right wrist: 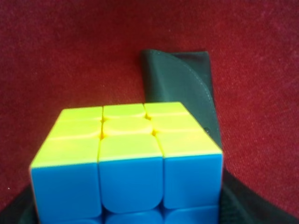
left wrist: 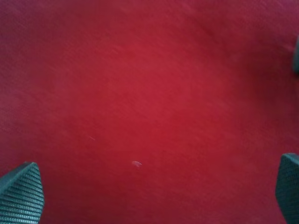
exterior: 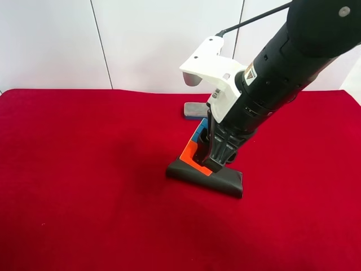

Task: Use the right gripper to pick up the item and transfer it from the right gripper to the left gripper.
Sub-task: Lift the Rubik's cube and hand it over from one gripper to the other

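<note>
Item (right wrist: 126,163) is held up above dark case (exterior: 206,176), pinched btwn right gripper (exterior: 214,158) jaws. Left gripper (left wrist: 154,191) is hovering over bare red cloth (left wrist: 140,93), jaws spread wide, nothing btwn them. Step in hand, by judgement: handover. Next move is calling for left gripper to come over and close on item for handover.

A robot test bench, seemingly in a lab: a table (exterior: 84,197) covered in plain red cloth, bare white wall panels (exterior: 51,45) with thin seams rising just behind the table, and a black robot arm (exterior: 282,68) with a white plastic bracket (exterior: 210,68) above the table
</note>
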### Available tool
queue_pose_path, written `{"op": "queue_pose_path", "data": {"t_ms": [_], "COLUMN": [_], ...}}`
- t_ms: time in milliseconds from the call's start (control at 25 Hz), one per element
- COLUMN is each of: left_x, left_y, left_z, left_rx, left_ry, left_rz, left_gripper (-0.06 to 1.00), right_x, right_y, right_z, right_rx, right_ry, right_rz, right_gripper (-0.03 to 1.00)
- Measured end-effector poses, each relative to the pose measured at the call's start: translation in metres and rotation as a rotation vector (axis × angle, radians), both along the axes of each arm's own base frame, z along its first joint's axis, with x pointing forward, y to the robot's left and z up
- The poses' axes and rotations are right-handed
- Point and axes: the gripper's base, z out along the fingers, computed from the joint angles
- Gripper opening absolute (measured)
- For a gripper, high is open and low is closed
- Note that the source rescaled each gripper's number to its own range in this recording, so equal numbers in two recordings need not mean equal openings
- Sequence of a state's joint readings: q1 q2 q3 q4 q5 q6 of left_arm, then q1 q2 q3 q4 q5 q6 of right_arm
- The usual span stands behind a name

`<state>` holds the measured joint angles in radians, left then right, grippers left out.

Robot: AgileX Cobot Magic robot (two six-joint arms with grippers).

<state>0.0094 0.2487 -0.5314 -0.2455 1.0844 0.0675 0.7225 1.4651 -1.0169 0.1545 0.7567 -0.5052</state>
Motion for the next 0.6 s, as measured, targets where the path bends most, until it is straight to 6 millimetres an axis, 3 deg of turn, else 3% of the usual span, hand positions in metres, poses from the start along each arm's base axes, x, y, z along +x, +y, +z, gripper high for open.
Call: {"op": "queue_pose_path", "data": {"t_ms": [600], "left_x": [0.054], "left_y": [-0.034], "left_z": [0.010], "left_rx": [-0.416], "left_ry": [0.337], "left_rz": [-0.174], "left_gripper": [1.00], "right_x": [-0.012], "right_y": [0.009], "right_z": [0.009], "right_rx": [0.087], "right_ry": [0.004], "right_rz": [0.131], "right_gripper": [0.00]}}
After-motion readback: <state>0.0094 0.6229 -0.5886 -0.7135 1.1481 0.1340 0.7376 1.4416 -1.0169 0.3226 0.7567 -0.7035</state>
